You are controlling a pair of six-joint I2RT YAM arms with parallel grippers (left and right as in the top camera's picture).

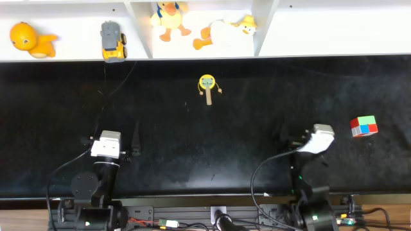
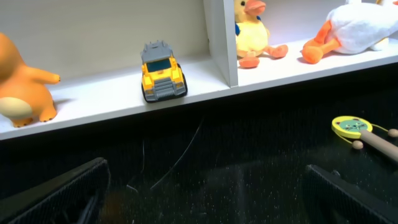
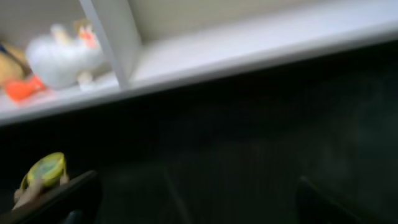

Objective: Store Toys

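Note:
A yellow rattle drum [image 1: 207,86] with a wooden handle lies on the black table [image 1: 257,160], a little in front of the white shelf [image 1: 321,29]. It also appears as the rattle drum [image 2: 357,129] in the left wrist view and the rattle drum [image 3: 43,174] in the right wrist view. A multicoloured cube [image 1: 363,126] sits on the table at the right. My left gripper [image 1: 109,136] [image 2: 205,202] is open and holds nothing, low at the near left. My right gripper [image 1: 303,136] [image 3: 193,205] is open too, at the near right, left of the cube.
The shelf's compartments hold an orange plush [image 1: 32,40], a yellow toy truck [image 1: 113,42] [image 2: 161,73], a yellow duck plush [image 1: 170,19] [image 2: 252,31] and a white duck plush [image 1: 221,33] [image 3: 62,59]. White dividers [image 1: 141,25] separate the compartments; the rightmost one has free room.

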